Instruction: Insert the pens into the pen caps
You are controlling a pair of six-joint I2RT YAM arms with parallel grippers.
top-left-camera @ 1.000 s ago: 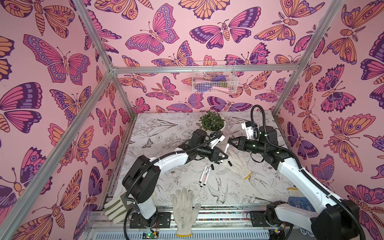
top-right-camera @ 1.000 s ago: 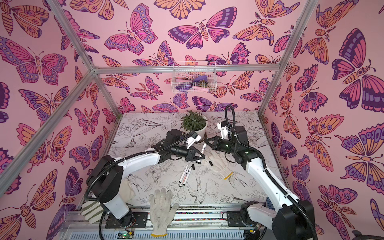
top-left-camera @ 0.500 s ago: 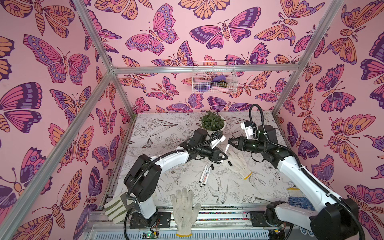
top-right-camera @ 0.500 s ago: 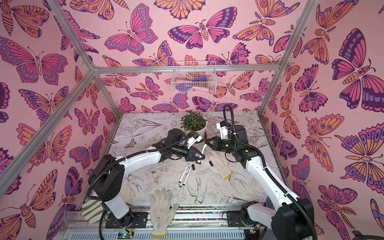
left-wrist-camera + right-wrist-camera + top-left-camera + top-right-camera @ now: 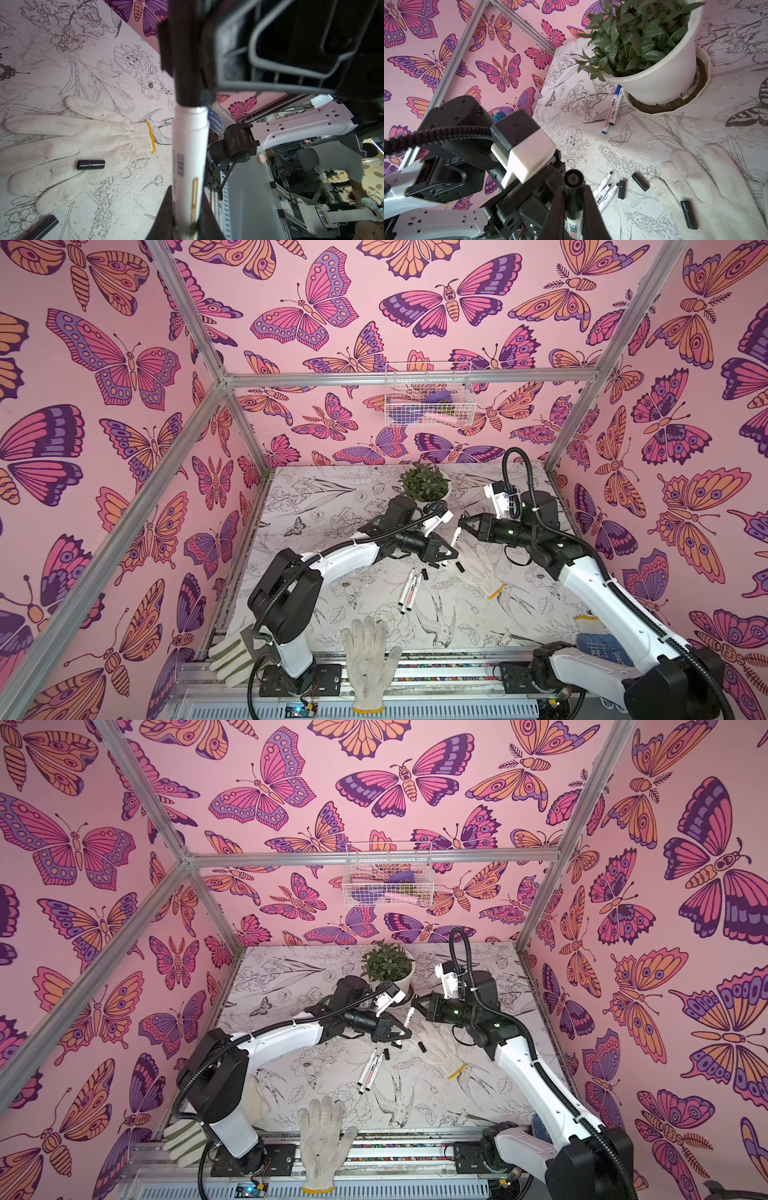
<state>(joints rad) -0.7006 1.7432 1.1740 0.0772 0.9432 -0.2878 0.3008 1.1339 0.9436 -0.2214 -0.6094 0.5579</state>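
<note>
Clamping one pen: left gripper on the barrel, right gripper seemingly on its cap (both tight).

My left fingers swallow the lower end of the pen, and the picture's edge cuts it off there; its tip is out of sight inside the cap that my right fingers pinch. A second cap lies blurred and half cropped at the left wrist view's edge. By the plant saucer another pen lies beside the blue pen, its black end showing. The wire basket holds things too small to name
</note>
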